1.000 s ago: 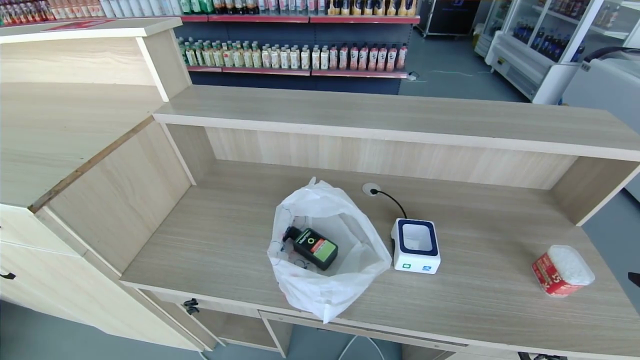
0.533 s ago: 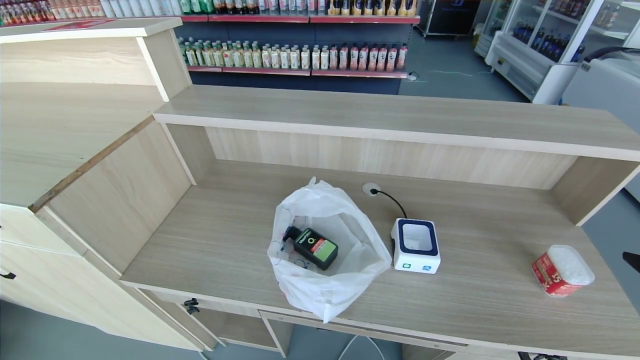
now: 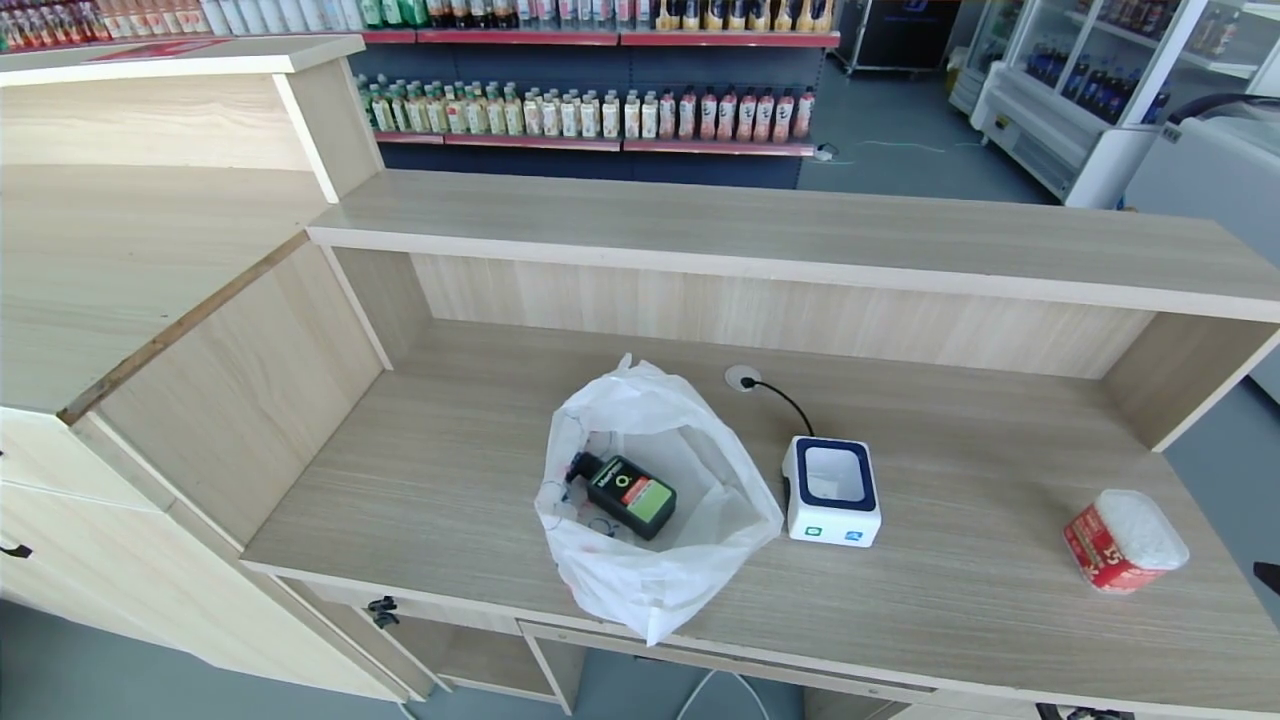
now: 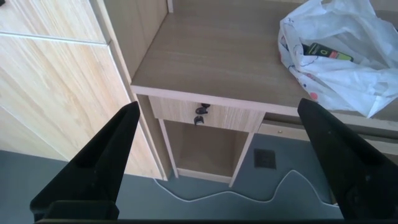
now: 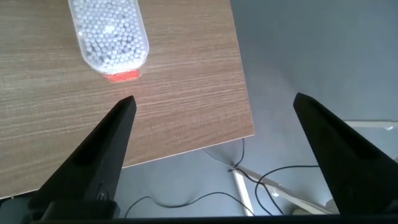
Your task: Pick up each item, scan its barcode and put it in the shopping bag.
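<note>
Centre frame, our shopping bag [image 3: 650,585] already holds the dark bottle [image 3: 628,495], with the scanner [image 3: 832,490] just right of it. Far right, the bead jar [image 3: 1125,540] lies on the counter [image 3: 450,480], which we judge is left to scan. Our left gripper [image 4: 214,155] and right gripper [image 5: 214,155] hang spread wide, empty.

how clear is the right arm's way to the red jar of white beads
Probably clear: the open right gripper hangs by the counter's end near the jar, with nothing between them.

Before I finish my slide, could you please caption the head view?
Checkout counter: black bottle in the shopping bag, scanner beside it, bead-filled container lying near the right end.
</note>
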